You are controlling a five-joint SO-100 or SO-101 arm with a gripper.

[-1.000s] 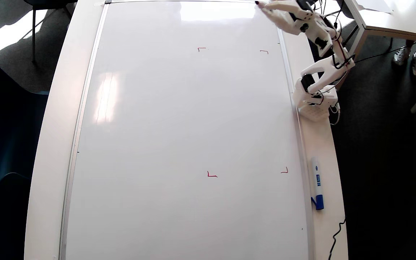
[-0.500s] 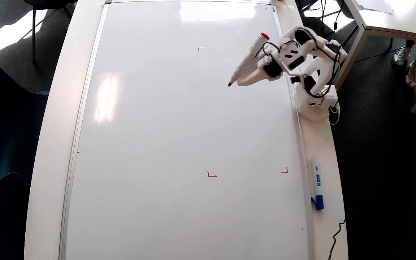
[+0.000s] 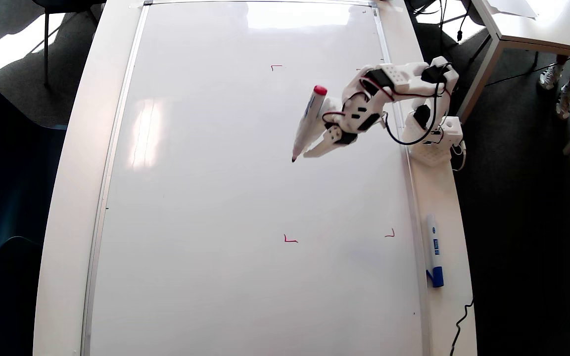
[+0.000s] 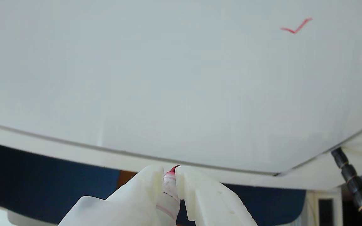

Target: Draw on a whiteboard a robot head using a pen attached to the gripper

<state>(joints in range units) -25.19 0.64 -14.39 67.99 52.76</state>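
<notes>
The whiteboard (image 3: pixel 215 198) fills most of the overhead view, and its glossy face (image 4: pixel 168 78) also fills the wrist view. My gripper (image 3: pixel 306 152) reaches in from the right over the board's upper middle and is shut on the pen (image 3: pixel 308 121). The pen's red end (image 3: pixel 320 90) points up-right and its dark tip (image 3: pixel 293 159) points down-left at the board; I cannot tell if it touches. In the wrist view the gripper (image 4: pixel 169 171) clamps the red-stained pen (image 4: pixel 170 182) between two white fingers. The robot head is not in view; only small red corner marks (image 3: pixel 290 240) show.
A white marker with a blue cap (image 3: pixel 434 257) lies on the tabletop rim right of the board. The arm's base (image 3: pixel 431 143) stands on that rim. A black cable (image 3: pixel 460 326) trails at the lower right. Another table (image 3: pixel 537 24) stands at the top right.
The arm has swung from the board's top right corner down and left over the board. The pen tip now sits lower, between the upper and lower corner marks.
</notes>
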